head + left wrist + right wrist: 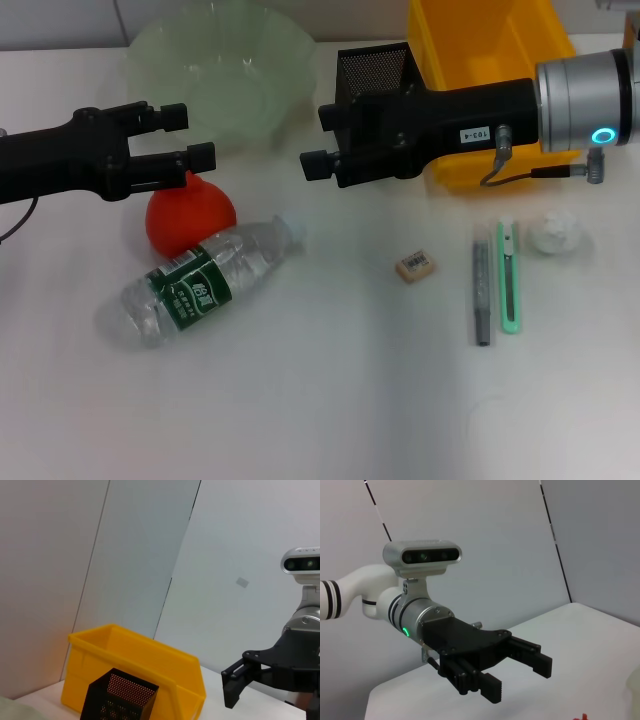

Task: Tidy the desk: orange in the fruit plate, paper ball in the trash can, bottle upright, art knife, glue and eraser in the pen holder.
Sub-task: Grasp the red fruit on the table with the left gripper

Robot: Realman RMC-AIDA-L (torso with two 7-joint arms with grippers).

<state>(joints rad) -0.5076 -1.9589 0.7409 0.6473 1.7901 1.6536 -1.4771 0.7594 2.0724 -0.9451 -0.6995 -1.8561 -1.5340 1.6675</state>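
At left of frame, above the orange (190, 222) and toppled bottle (200, 282) — left gripper (194, 137), fingers apart, empty. Upper centre — right gripper (322, 137), open, before the pen holder (372, 68).

A white table (330, 400) fills most of the head view, its surface plain and matte, with soft shadows lying on it. Its far edge meets a pale grey wall (60, 20). In the left wrist view the wall (125, 555) is made of smooth panels, split by a thin dark seam (181, 545) that runs slantwise, and a small grey patch (242, 582) sits on the panel beyond the seam. The right wrist view shows the same wall (485, 520) with another dark seam (555, 542) above the table's edge (580, 620).
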